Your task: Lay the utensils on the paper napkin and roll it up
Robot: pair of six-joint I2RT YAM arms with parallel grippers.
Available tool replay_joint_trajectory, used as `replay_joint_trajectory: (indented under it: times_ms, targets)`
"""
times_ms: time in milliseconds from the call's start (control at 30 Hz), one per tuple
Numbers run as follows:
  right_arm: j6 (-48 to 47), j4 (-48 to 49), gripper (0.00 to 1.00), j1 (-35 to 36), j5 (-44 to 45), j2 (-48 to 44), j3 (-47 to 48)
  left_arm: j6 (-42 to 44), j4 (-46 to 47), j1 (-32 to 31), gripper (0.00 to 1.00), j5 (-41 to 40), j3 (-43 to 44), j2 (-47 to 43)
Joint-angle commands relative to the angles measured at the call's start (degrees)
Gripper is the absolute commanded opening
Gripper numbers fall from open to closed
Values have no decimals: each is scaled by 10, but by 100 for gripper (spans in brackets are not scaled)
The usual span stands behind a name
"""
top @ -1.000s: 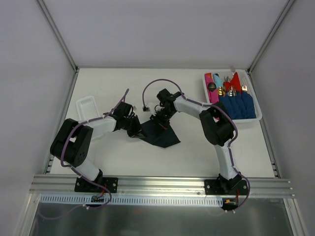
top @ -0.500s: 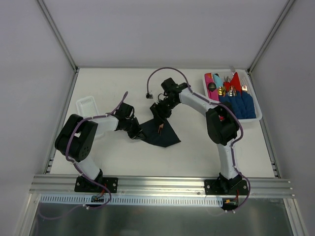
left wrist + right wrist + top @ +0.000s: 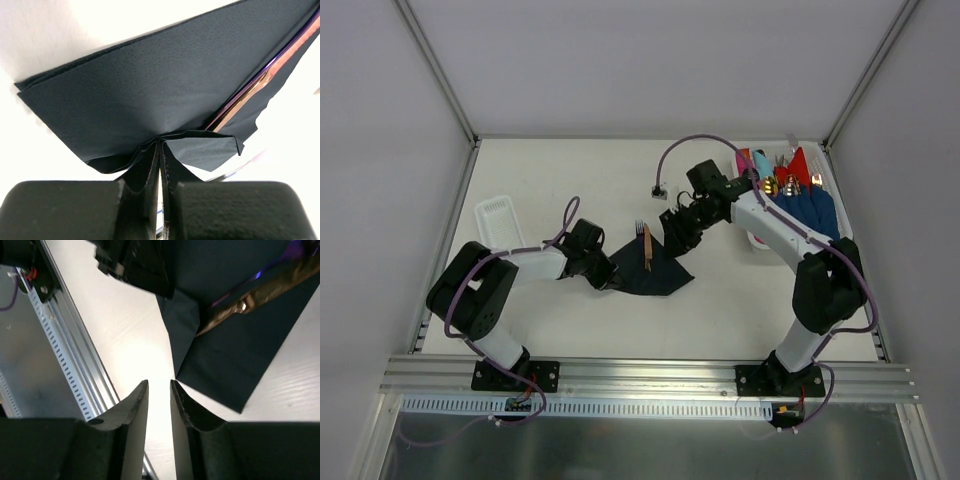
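White table point(image 3: 545, 170), pale walls around. Paper napkin point(image 3: 658, 274) lies mid-table. A purple-handled fork point(image 3: 646, 247) rests on its far-left part, tines past the edge. Left gripper point(image 3: 606, 277) is clenched on the napkin's left corner, a fold pinched between its fingers. Right gripper point(image 3: 677, 235) hovers by the napkin's far-right edge, fingers narrowly parted, grasping nothing.

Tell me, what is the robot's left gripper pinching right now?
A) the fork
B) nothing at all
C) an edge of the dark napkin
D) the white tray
C: the left wrist view shows the left gripper closed on a puckered edge of the paper napkin, while the fork lies loose on top.
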Motion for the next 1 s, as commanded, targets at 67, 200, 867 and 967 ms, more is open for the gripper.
replay_joint_trajectory:
  times_ms: [67, 200, 867, 967]
  targets:
    - [52, 24, 20, -5, 14, -15, -76, -117, -19, -41, 0, -89, -23, 10]
    - [125, 95, 12, -3, 9, -18, -128, -143, -5, -49, 0, -84, -30, 34]
    - [219, 232, 7, 14, 95, 76, -194, -158, 25, -57, 0, -83, -63, 49]
    - [217, 221, 7, 12, 124, 88, -188, -160, 24, -57, 0, -86, -70, 43]
